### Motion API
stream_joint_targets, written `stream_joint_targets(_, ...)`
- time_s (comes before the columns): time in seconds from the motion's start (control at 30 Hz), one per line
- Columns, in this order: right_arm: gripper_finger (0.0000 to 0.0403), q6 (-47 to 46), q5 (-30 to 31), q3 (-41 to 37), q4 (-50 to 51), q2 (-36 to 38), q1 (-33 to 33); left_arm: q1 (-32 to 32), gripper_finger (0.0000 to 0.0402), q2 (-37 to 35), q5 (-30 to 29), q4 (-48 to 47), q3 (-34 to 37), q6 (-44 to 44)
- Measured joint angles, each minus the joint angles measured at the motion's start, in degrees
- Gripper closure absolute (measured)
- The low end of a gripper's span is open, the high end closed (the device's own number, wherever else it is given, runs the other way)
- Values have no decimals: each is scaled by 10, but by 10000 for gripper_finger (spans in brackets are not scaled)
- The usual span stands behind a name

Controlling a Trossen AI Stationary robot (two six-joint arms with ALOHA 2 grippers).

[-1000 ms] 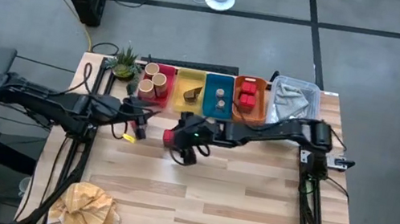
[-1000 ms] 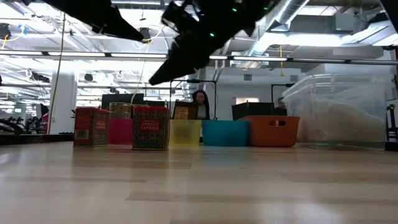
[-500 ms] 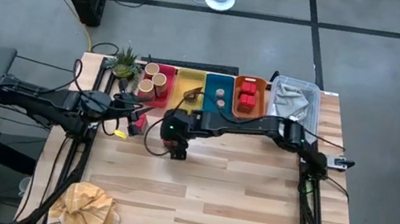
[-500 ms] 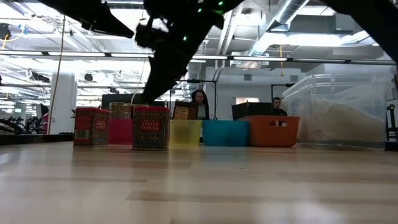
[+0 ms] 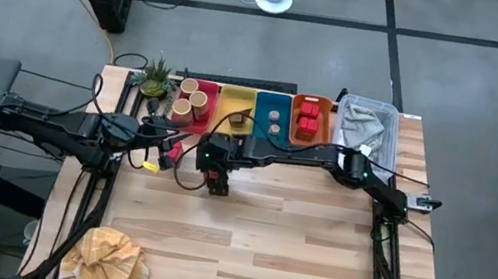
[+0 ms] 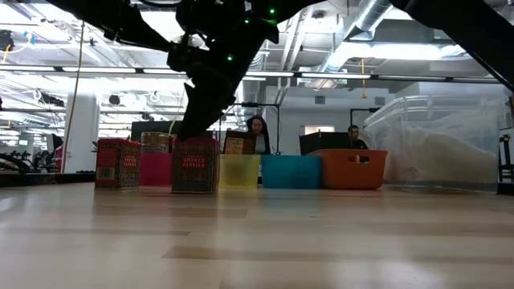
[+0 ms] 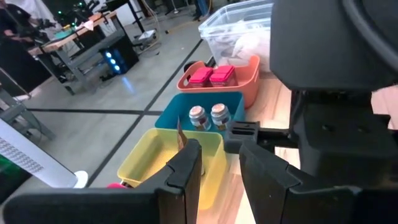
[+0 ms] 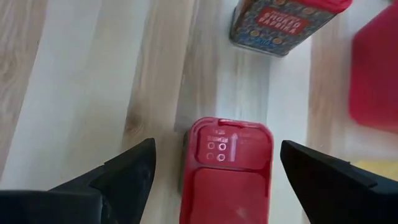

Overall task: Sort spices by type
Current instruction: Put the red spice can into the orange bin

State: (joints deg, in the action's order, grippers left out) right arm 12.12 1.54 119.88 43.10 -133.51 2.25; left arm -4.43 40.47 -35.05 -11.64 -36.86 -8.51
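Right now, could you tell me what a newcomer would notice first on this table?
The right gripper hangs open over a red spice pack standing on the bare wood. Behind it sits a row of coloured bins at the table's far edge, and a crumpled cloth lies at the near left corner.

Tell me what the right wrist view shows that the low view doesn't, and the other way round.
Only the right wrist view shows the red lid of the tin under the right gripper, with its open fingers apart on either side, touching nothing.

Only the low view shows the row of bins: pink, yellow, blue, orange, plus the clear tub and people behind.

Both show the two red paprika tins standing on the table; the second tin stands apart.
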Motion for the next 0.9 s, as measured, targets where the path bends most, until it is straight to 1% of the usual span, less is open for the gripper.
stream_joint_targets(0.33, 34, 3, 0, 0, -8, 0, 5, 0, 301, 0, 0, -2, 0, 5)
stream_joint_targets(0.53, 34, 0, -2, -17, -5, -10, 9, 0, 301, 0, 0, -11, 0, 8)
stream_joint_targets(0.6, 35, -1, -1, -28, -29, -10, 10, 0, 301, 0, 0, -10, 0, 7)
stream_joint_targets(0.67, 38, -4, -2, -31, -24, -9, 13, 0, 301, 0, 0, -10, 0, 7)
stream_joint_targets(0.77, 54, -6, -4, -31, -18, -9, 16, 0, 301, 0, 0, -10, 0, 7)
stream_joint_targets(0.9, 99, -11, -31, -31, -9, -9, 21, 0, 301, 0, 0, -10, 0, 8)
